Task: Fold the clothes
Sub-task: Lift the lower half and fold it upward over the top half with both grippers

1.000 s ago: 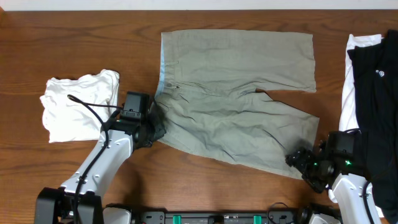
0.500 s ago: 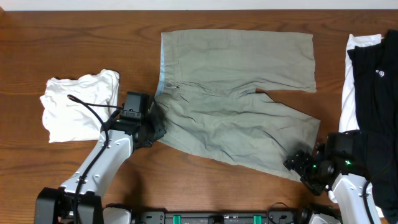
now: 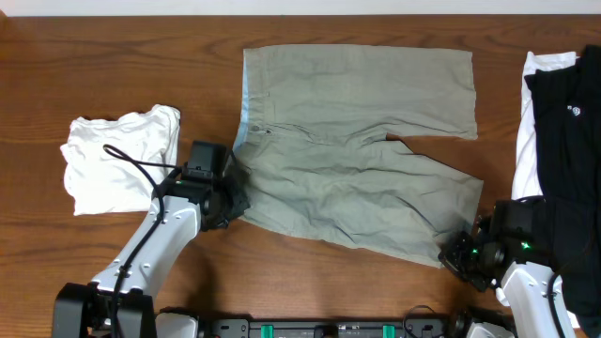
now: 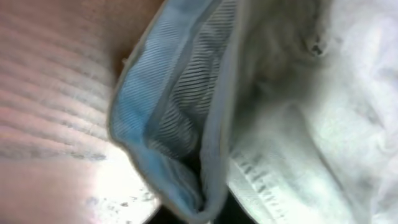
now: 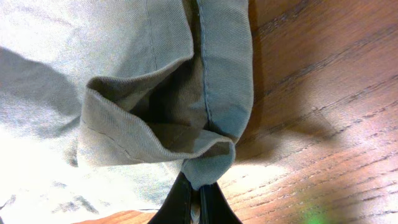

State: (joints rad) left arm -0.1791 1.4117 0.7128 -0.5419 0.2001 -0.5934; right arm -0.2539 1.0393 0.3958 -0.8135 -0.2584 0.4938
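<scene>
Right gripper [image 5: 194, 199] is clamped on the hem [image 5: 225, 68] of the shorts [image 3: 357, 131], lying centre, at five o'clock; left gripper [image 3: 232, 199] meets the waistband [image 4: 155, 106] at eight, grip unclear. Lift both evenly toward twelve.

shorts [image 3: 357, 141] showing khaki-green, waistband lining [image 4: 140, 106] pale blue, striped; folded garment [image 3: 113, 164] showing white; other garment [image 3: 563, 141] black, white-edged; table [image 3: 94, 56] showing brown woodgrain
</scene>
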